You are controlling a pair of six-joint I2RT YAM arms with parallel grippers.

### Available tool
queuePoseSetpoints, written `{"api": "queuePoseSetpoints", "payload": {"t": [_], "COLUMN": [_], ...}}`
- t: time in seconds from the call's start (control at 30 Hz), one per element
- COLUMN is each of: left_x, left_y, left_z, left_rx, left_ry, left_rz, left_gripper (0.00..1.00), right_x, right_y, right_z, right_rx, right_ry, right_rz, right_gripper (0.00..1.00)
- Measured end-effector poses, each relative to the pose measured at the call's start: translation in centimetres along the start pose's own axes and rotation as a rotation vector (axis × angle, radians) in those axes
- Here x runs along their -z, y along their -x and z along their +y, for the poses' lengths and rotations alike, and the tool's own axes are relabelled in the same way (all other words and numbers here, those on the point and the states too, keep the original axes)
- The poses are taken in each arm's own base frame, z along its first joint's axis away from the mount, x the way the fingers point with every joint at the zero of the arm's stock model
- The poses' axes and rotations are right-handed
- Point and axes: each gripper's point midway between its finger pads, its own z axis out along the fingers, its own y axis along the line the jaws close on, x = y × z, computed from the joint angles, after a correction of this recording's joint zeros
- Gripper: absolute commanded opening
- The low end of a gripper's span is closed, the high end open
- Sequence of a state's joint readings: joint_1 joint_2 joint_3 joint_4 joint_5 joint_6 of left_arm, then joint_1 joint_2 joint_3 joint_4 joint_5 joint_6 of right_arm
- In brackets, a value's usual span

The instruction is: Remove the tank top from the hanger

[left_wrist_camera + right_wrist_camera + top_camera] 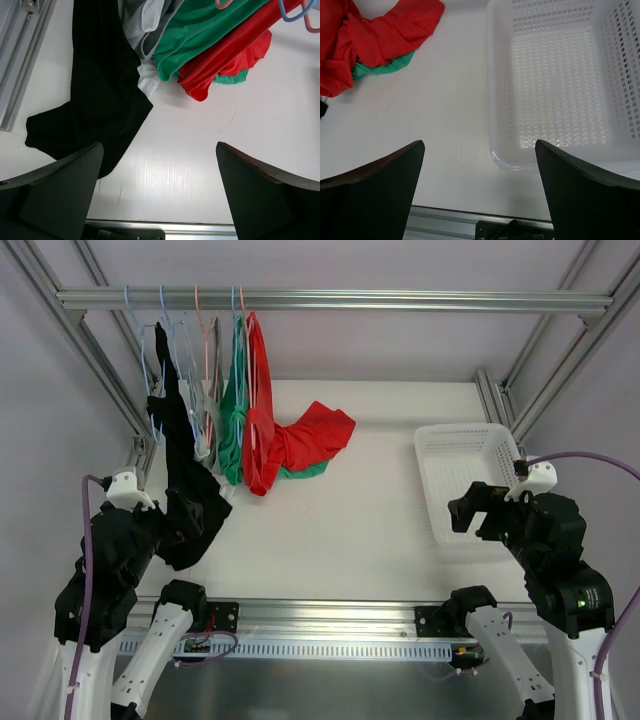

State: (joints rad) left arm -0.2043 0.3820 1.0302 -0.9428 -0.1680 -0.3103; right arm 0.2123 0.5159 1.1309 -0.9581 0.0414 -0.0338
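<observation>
— Where do the tops sit?

— On the hangers [168, 325] that hook over the rail [400, 298] at the far left. From left to right there is a black top [178, 465], a grey top [203, 425], a green top [233, 410] and a red top [262, 430]. Which one the task means, I cannot tell.

— Do they hang free?

— No. The black top's hem pools on the table [340, 520], and the red top's lower half spreads out to the right, with a strip of green under it.

— And the left gripper [159, 147]?

— Its jaws are spread wide, holding nothing, well above the table just beside the black hem.

— The right gripper [479, 145]?

— Also spread wide and holding nothing. It hangs at the near left corner of the white basket [500, 100], well apart from the clothes.

— Any writing on the fabric?

— None that I can read.
</observation>
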Motion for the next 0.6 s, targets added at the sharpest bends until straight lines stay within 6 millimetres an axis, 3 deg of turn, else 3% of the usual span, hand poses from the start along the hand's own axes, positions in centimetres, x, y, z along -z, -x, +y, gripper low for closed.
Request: {"api": "queuePoseSetpoints", "payload": {"t": [0.17, 0.3, 0.5, 0.6], "left_x": [0.8, 2.4, 4.2, 3.5], "left_y": [1.1, 3.5, 9.6, 12.8], "left_z": [-0.5, -2.5, -9.1, -12.4], "left_rx": [0.001, 0.006, 0.016, 0.03], "left_ry": [-0.022, -0.107, -0.368, -0.478], "left_rz": [-0.021, -0.039, -0.023, -0.002], "left_gripper": [0.99, 0.99, 0.99, 0.99], "right_x": [-0.1, -0.6, -1.0, -1.0], "right_y": [0.0, -0.6, -1.0, -1.0], "right_z": [-0.1, 0.0, 0.9, 1.4], "right_rx": [-0.008, -0.015, -0.019, -0.032], "right_ry": [-0.008, -0.003, 0.048, 0.074], "right_rz": [0.0, 0.016, 0.03, 0.034], "right_gripper": [0.99, 1.0, 0.99, 1.0]}}
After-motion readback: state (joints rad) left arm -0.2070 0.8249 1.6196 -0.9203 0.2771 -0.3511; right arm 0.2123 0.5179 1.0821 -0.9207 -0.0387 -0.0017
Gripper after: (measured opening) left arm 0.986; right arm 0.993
